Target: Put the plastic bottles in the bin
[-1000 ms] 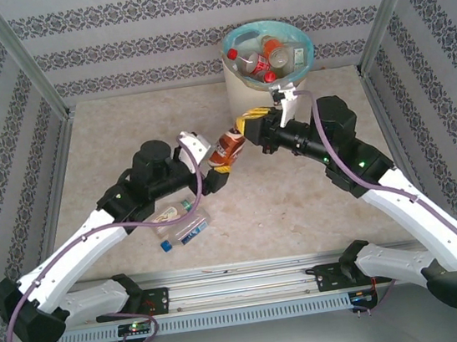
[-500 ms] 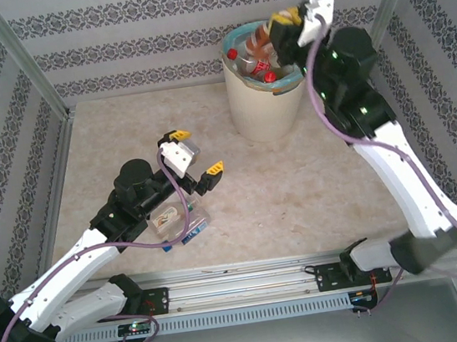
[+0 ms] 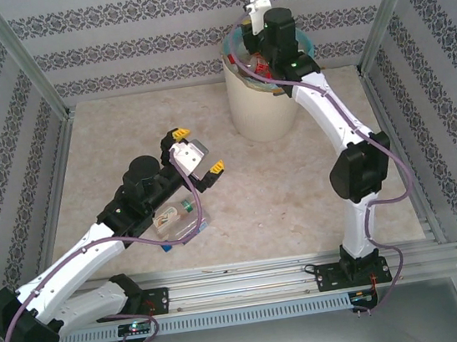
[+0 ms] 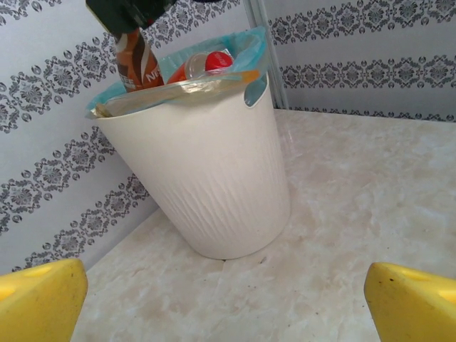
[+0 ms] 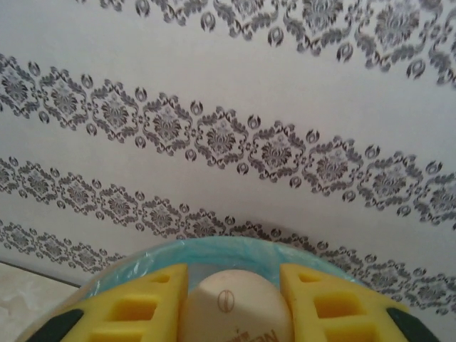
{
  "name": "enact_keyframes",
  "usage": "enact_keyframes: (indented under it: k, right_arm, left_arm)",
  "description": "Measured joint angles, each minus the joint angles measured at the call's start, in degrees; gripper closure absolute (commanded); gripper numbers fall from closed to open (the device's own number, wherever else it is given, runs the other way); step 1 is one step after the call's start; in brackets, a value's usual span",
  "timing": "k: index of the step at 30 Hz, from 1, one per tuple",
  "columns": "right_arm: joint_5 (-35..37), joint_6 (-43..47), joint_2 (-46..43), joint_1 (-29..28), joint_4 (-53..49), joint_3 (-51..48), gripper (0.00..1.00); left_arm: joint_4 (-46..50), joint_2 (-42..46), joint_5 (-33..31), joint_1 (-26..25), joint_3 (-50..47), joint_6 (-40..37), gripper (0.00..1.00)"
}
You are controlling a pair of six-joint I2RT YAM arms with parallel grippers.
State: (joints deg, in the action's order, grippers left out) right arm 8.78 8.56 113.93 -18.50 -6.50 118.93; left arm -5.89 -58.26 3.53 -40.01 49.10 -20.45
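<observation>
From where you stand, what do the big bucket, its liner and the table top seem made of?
Bucket: cream moulded plastic, matte, with faint vertical ribs. Liner: thin blue-green plastic film, crinkled over the rim. Table top: beige veined stone look, perhaps laminate.

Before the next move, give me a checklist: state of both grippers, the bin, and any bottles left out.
1. The right gripper is over the bin: ok.
2. The brown bottle hangs upright, cap between the yellow fingers, not yet dropped: ok.
3. The left gripper is open and empty: ok.
4. The table is free of bottles: not ok, two clear bottles lie beneath the left arm.
5. Room in the bin: cannot tell; a red-capped bottle shows at the rim.
</observation>
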Motion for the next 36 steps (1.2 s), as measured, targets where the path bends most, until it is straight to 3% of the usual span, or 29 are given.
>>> enact_keyframes:
  k: [11, 22, 29, 36]
  right_arm:
    - [0.66, 0.57, -0.33, 0.39, 0.81, -5.01, 0.62]
    - [-4.9, -5.84, -6.64, 0.66, -3.02, -14.08, 0.28]
    - [-10.54, -10.51, -13.75, 0.63, -5.07, -11.61, 0.28]
    - [-14.93, -15.91, -24.63, -1.25, -4.9, -16.85, 0.31]
  left_arm:
    - [-0.02, 0.02, -1.25, 0.0, -0.02, -0.61, 0.0]
    - [-0.02, 0.02, -1.68, 0.0, -0.02, -0.61, 0.0]
    - [0.9, 0.13, -3.45, 0.0, 0.09, 0.96, 0.0]
    - [15.61, 0.22, -8.02, 0.0, 5.9, 6.27, 0.07]
